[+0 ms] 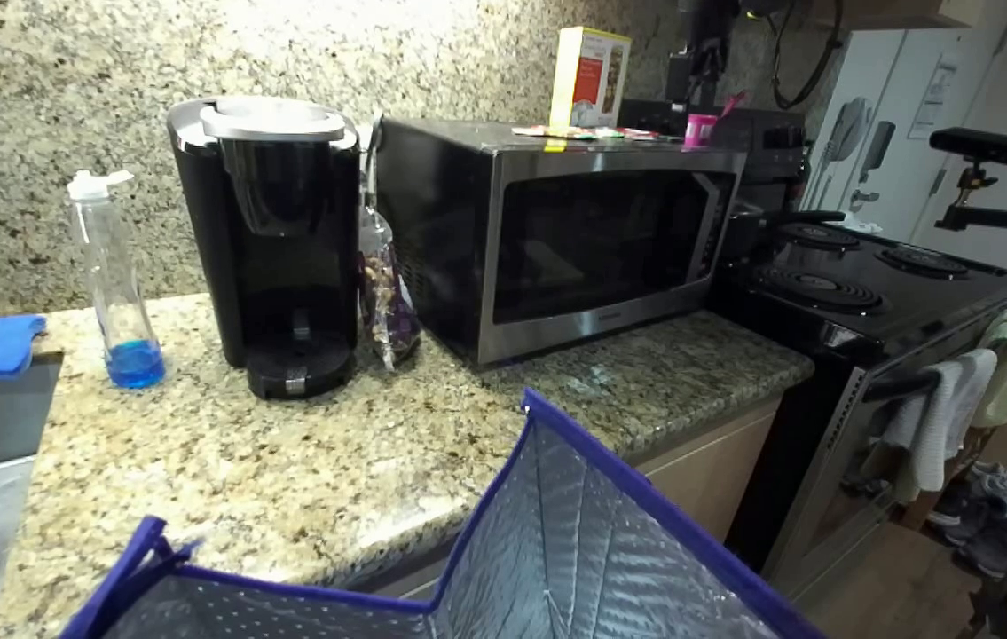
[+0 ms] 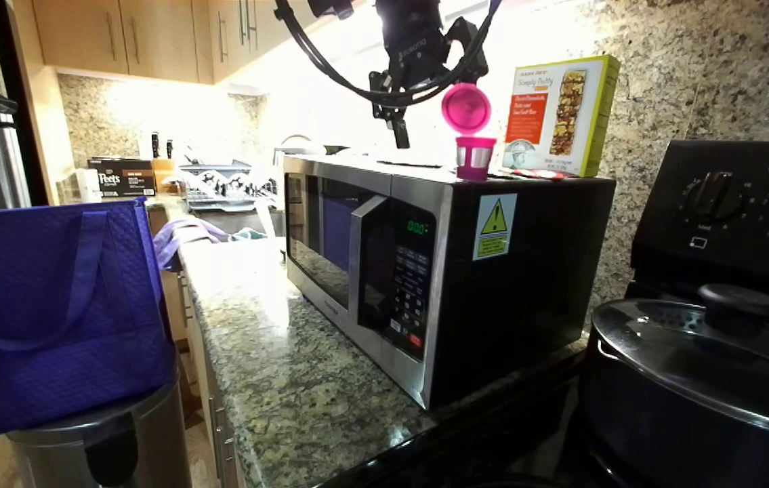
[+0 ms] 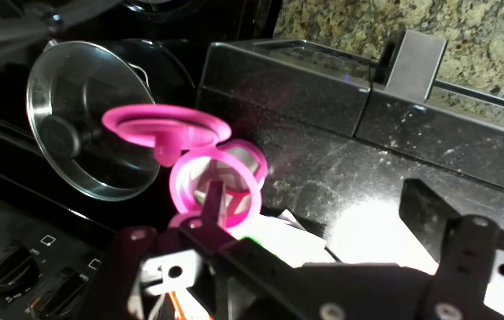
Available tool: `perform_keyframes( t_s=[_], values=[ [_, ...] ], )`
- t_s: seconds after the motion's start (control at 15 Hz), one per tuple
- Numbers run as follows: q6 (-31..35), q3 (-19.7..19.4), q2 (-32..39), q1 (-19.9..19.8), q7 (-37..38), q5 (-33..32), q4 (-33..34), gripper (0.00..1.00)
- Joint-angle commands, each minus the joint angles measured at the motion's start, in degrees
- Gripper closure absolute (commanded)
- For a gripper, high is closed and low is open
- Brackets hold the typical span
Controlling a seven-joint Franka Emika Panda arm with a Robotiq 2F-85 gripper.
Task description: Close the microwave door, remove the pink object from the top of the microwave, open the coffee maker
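Observation:
The pink object [image 2: 473, 159] is a small cup with mesh sides and a raised round lid. It stands upright on top of the microwave [image 2: 520, 291], near its front edge on the stove side; it also shows in an exterior view [image 1: 700, 130]. The microwave door [image 1: 601, 240] is shut. The coffee maker [image 1: 290, 204] stands beside the microwave with its top lid down. My gripper [image 2: 433, 108] is open above the microwave. In the wrist view, one finger of the gripper [image 3: 314, 191] overlaps the cup's opening; I cannot tell whether it touches. The other finger is far apart from it.
A red-and-white box [image 2: 553, 115] stands on the microwave behind the cup, with flat packets [image 1: 587, 133] beside it. A pot with a glass lid [image 3: 92, 120] sits on the stove. A purple bag [image 1: 627, 524] is in front of the counter. A clear bottle [image 1: 117, 275] stands near the coffee maker.

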Motion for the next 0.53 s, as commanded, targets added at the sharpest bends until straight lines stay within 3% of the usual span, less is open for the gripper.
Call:
perform_keyframes(
  t_s=[0.0,0.07,0.13,0.2,0.4,0.47],
  values=[
    [4.73,1.09,1.14,-2.54,-5.84,3.95,1.42,0.06],
    [5.25,1.14,1.55,-2.91,-6.67,5.08,1.77,0.12],
    [6.10,1.22,1.81,-3.36,-7.79,6.25,1.79,0.31],
    [5.97,1.19,2.16,-3.68,-8.62,7.13,2.05,0.31],
    [5.29,0.89,2.58,-4.02,-9.72,7.90,2.40,0.52],
    [4.75,0.63,2.66,-3.86,-9.27,7.59,2.47,0.13]
  ],
)
